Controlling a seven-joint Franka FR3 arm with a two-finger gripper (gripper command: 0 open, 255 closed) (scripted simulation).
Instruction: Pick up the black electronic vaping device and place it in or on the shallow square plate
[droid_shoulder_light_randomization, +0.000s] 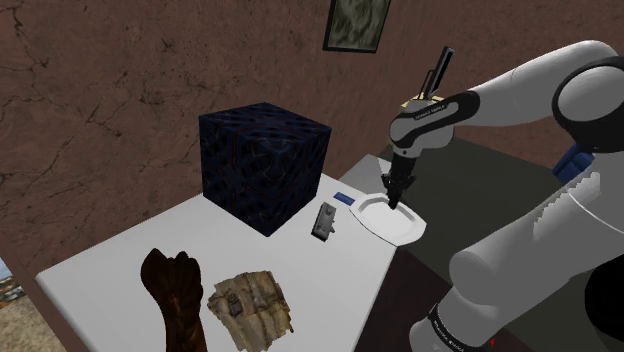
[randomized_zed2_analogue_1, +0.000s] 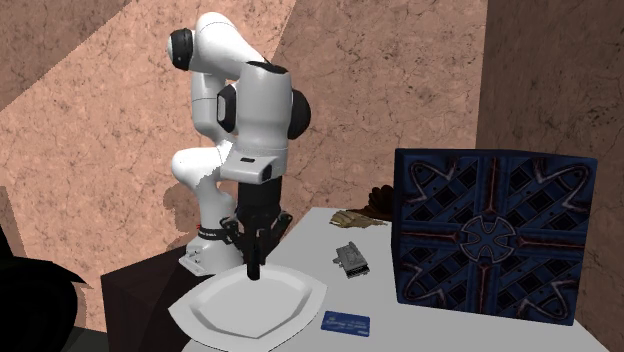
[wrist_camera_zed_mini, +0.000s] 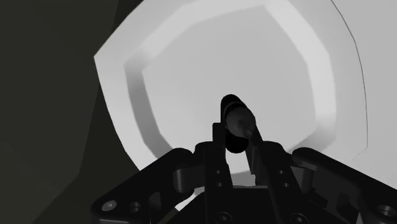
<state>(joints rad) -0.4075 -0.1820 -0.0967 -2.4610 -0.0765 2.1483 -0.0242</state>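
Vaping device, black and slim, hangs upright from the gripper in the shoulder view, directly over the white square plate at the end of the counter nearest the stand. The second exterior view puts its lower tip just above the plate's floor, perhaps touching; I cannot tell which. The wrist view has both fingers clamped on the device, plate beneath. Released upright, it would likely topple and could roll over the shallow rim toward the blue card.

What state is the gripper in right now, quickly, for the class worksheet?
Gripper: closed, holding the black vaping device over the white plate.
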